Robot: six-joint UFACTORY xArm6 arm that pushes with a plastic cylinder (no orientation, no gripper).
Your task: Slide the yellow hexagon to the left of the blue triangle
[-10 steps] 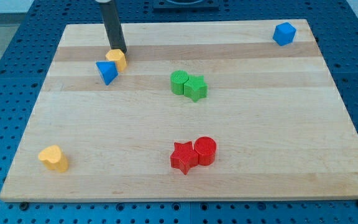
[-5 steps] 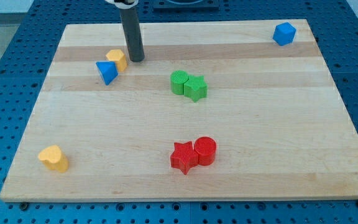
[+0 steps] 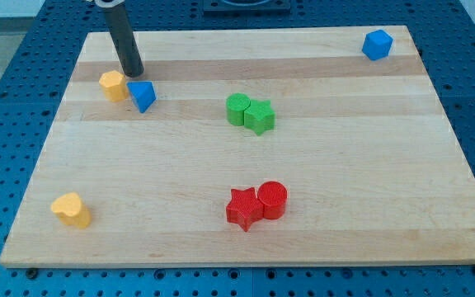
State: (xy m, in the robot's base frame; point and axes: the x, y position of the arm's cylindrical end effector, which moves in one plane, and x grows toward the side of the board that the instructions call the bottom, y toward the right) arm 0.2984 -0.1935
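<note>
The yellow hexagon lies on the wooden board near its upper left, just to the view's left of the blue triangle, with a small gap between them. My tip stands just above the two, between them, a little closer to the triangle's top edge. It touches neither as far as I can see.
A green cylinder and a green star sit together mid-board. A red star and a red cylinder sit together lower down. A yellow heart lies at the lower left, a blue cube at the upper right.
The yellow hexagon has slid from the triangle's upper right to its left. My tip went right of the hexagon, then swept left, and now stands above the two blocks.
</note>
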